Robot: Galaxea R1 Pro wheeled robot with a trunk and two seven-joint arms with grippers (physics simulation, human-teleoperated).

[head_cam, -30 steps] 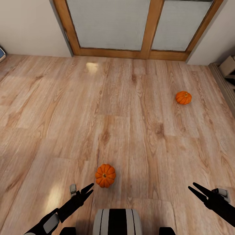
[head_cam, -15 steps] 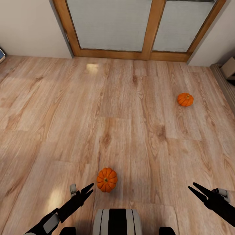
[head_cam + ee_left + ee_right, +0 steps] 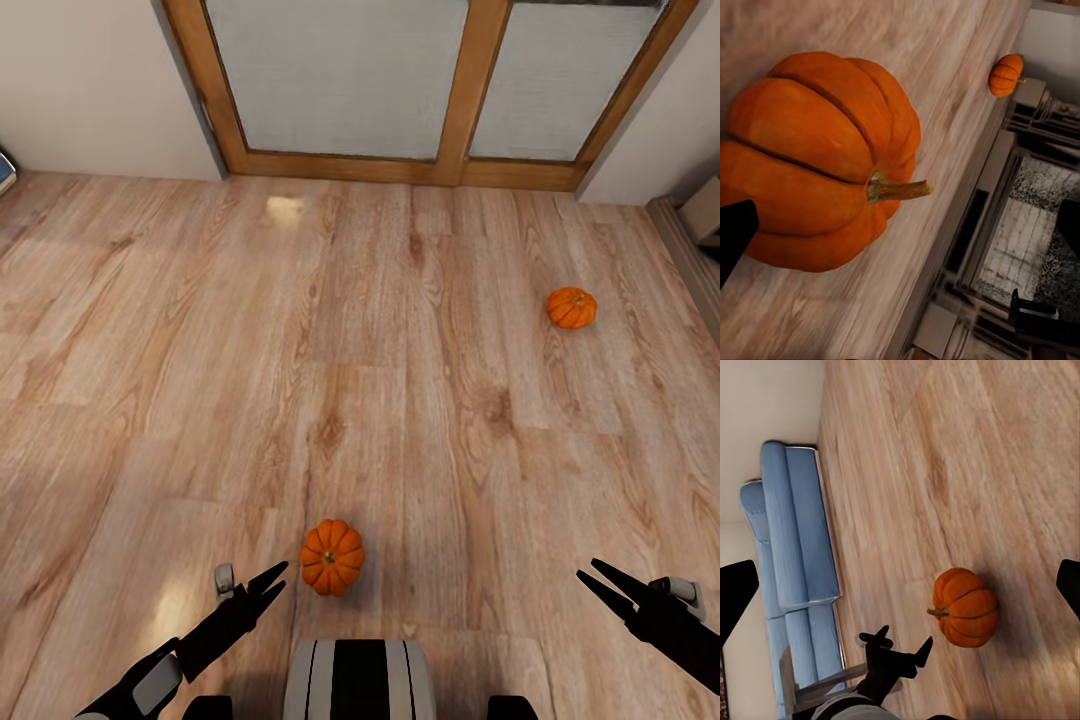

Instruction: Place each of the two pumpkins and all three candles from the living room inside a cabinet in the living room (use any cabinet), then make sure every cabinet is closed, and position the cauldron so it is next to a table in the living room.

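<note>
Floor (image 3: pixel 150 330): both pumpkins lie here, none stowed yet.
Near pumpkin (image 3: pixel 332 557): 12 o'clock, just beside left tool (image 3: pixel 268 580) — released, empty.
Far pumpkin (image 3: pixel 571 307): 1 o'clock, well apart.
Right tool (image 3: pixel 601 582): released — empty.

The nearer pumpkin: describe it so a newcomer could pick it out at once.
On the light wood plank floor, look just ahead of the robot's base, beside the open left gripper. The nearer pumpkin sits there; the other pumpkin lies far off to the right.

near pumpkin (image 3: pixel 332 557): orange, ribbed, upright, stem up, on the plank floor, near centre
far pumpkin (image 3: pixel 572 307): orange, flatter, on the floor, far right
</note>
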